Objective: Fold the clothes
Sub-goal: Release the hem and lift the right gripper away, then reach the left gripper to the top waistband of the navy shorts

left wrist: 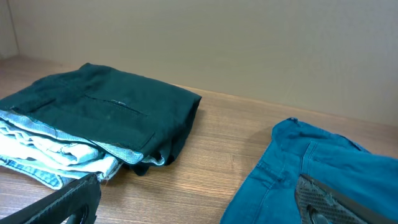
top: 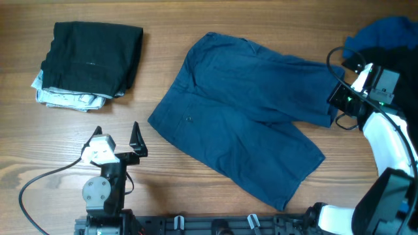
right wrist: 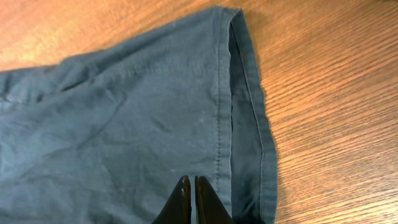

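while the navy shorts lay spread flat at centre, the right gripper sat clenched at one leg's hem and the left gripper stood released, empty, near the folded black stack

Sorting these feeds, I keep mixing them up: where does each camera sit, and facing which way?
Overhead: above the table, facing straight down on shorts, folded pile, left arm, right arm.
Left wrist: low, facing across to the pile; left end effector open at bottom.
Right wrist: close above shorts' hem; right end effector shut at bottom.
Shared: shorts in all three.
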